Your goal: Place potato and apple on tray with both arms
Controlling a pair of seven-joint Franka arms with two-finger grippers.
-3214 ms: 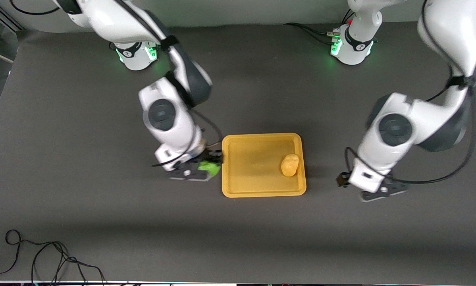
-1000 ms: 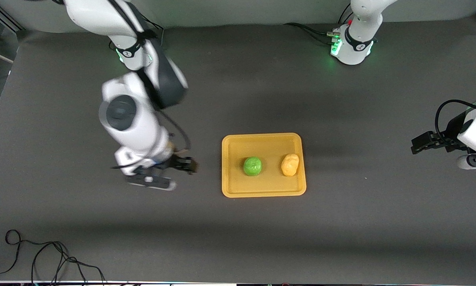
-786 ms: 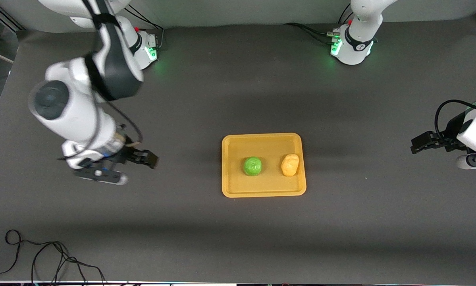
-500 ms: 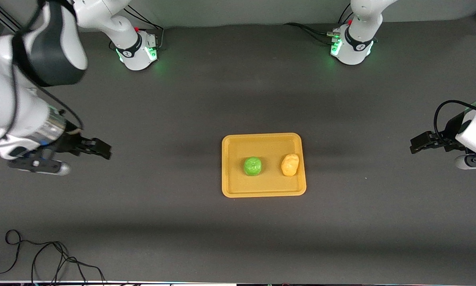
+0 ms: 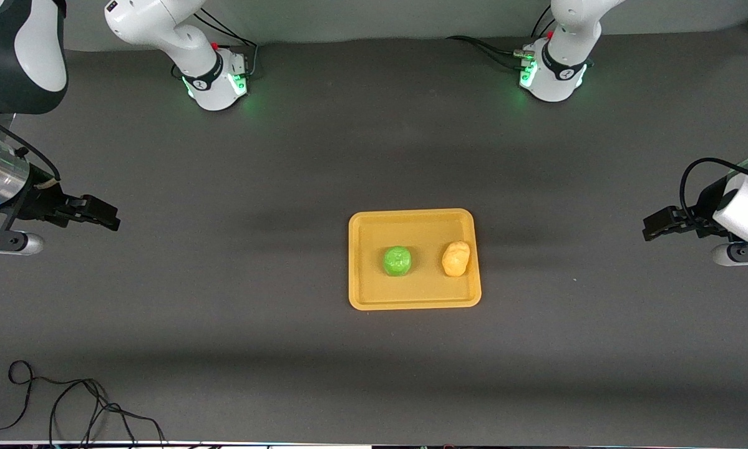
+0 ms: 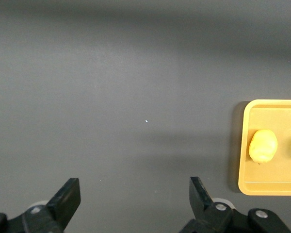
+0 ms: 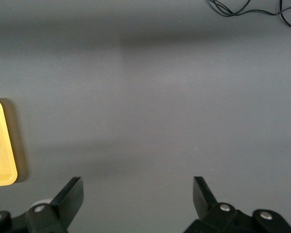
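Observation:
The yellow-orange tray lies in the middle of the table. The green apple sits on it, and the lumpy yellow potato lies beside the apple, toward the left arm's end. My right gripper is open and empty over bare table at the right arm's end, well away from the tray. My left gripper is open and empty over bare table at the left arm's end. The left wrist view shows its open gripper, the tray and the potato. The right wrist view shows its open gripper and a tray corner.
A black cable lies coiled near the table's front edge at the right arm's end; it also shows in the right wrist view. The two green-lit arm bases stand along the table's back edge.
The right gripper let go of the apple on the tray and has swung away to the right arm's end of the table. The left arm drew back earlier and now waits.

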